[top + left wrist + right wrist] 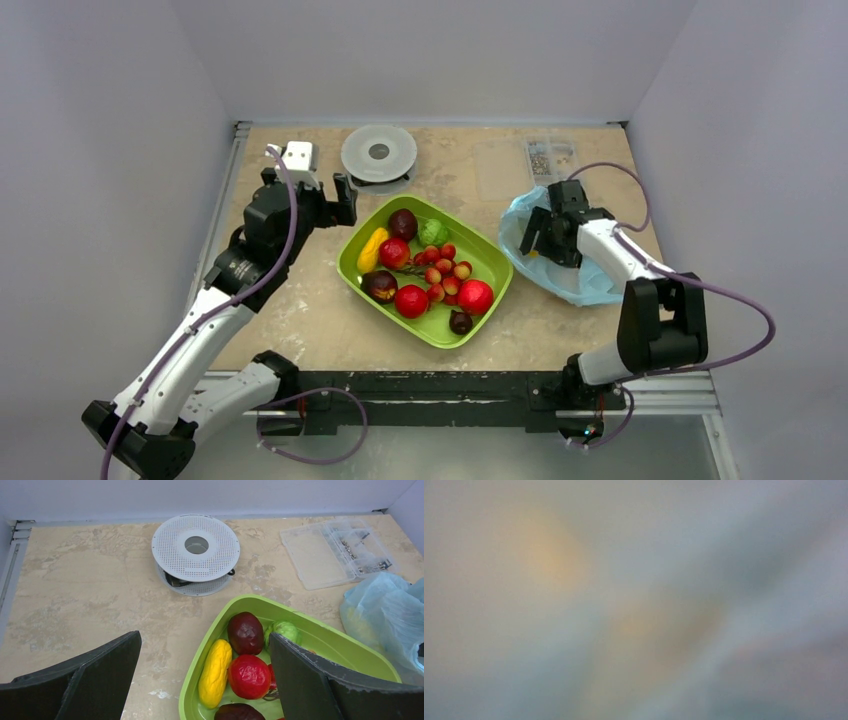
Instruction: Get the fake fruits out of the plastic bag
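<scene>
Fruits (pixel 394 253) mostly out; bag (pixel 585 285) likely not yet empty

Most of the job looks done. The green tray (pixel 488 258) in the middle of the surface (pixel 300 310) holds an oblong yellow fruit (pixel 372 250), three glossy red balls, two dark purple-brown pieces and a smaller dark one at its near rim. It also holds a cluster of small red berries (pixel 445 270) and a lumpy green ball (pixel 432 232).

The bag lies crumpled at the right of the surface, just beside the tray, with the right hand (pixel 548 232) sunk into its mouth. That wrist's view shows only blurred blue-grey film with a warm orange patch (pixel 549 555) behind it. A yellowish tint also shows through the bag wall in the left wrist view, so an orange fruit is probably left inside. Whether more is in there cannot be told, but the right hand's jaws are apart. The left hand (pixel 204 636) hovers by the tray's far left corner, jaws wide, holding nothing.

The fruits are hard, smooth, shiny plastic, round or oval, and would likely roll if set loose. The bag is thin, translucent and crinkly, and its limp folds drape over whatever enters. The tray is smooth moulded plastic with rounded corners and a raised rim. The surface is mottled beige, like stone. A perforated white disc (pixel 196 547) and a clear box (pixel 335 552) sit at the far edge.
</scene>
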